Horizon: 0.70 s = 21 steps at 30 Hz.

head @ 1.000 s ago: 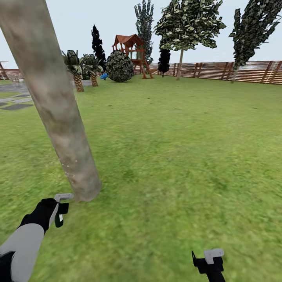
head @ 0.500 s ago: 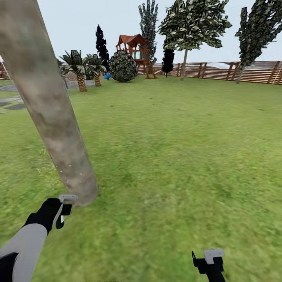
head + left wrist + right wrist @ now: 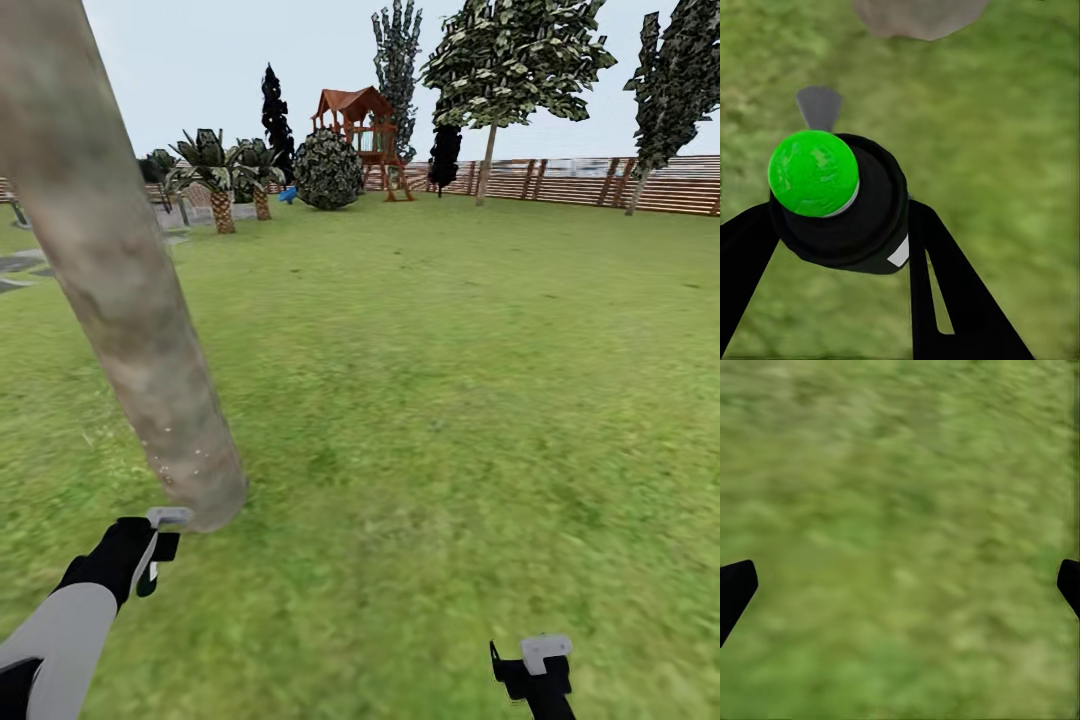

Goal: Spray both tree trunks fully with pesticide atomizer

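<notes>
Left gripper pinches the atomizer beside the trunk; right gripper spread, idle. Specks sparse: sweep the nozzle higher.

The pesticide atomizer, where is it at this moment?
The pesticide atomizer is held in the left gripper, low on the left of the head view, just above the grass and beside the base of the thick tree trunk.

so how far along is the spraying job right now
Done: the atomizer is off the grass, clamped in the left gripper. In hand: its nozzle sits near the tree trunk base, where a few pale specks show. Left: most bark looks bare; the right gripper hangs open.
</notes>
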### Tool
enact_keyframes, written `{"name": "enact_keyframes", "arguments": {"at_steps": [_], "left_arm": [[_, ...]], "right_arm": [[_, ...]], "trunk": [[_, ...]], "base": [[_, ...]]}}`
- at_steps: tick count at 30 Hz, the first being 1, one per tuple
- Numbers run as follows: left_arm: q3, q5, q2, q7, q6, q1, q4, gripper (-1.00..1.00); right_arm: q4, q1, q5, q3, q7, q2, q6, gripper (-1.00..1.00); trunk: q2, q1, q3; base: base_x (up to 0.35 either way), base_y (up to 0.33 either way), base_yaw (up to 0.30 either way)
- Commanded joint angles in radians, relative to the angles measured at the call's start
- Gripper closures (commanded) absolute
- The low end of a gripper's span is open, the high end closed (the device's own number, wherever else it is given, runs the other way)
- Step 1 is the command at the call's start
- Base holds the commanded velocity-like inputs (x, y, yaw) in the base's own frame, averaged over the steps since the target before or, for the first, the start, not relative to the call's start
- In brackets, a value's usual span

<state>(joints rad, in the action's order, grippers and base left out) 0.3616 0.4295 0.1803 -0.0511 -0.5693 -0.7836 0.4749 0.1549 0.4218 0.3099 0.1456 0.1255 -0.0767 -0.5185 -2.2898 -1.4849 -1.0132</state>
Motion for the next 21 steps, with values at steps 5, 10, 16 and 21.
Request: {"name": "enact_keyframes", "arguments": {"at_steps": [5,10,16,21], "left_arm": [[0.015,-0.003,0.0,0.064,0.039,0.015,0.002,1.0],[0.017,-0.006,-0.006,0.092,0.052,0.017,0.001,1.0],[0.07,-0.005,-0.005,0.093,0.056,0.017,0.006,1.0],[0.072,-0.006,-0.006,0.093,0.055,0.017,0.005,1.0]], "right_arm": [[0.0,0.0,0.0,0.0,0.0,0.0,0.0,-1.0],[0.0,0.0,0.0,0.0,0.0,0.0,0.0,-1.0],[0.0,0.0,0.0,0.0,-0.001,0.0,0.0,-1.0],[0.001,0.0,0.0,0.0,-0.001,0.0,0.0,-1.0]], "trunk": [[0.0,0.0,0.0],[0.0,0.0,0.0],[0.0,0.0,0.0],[0.0,0.0,0.0]], "base": [[0.218,-0.208,0.041],[0.21,-0.21,0.253],[0.064,-0.151,0.277],[0.01,-0.02,0.264]]}}
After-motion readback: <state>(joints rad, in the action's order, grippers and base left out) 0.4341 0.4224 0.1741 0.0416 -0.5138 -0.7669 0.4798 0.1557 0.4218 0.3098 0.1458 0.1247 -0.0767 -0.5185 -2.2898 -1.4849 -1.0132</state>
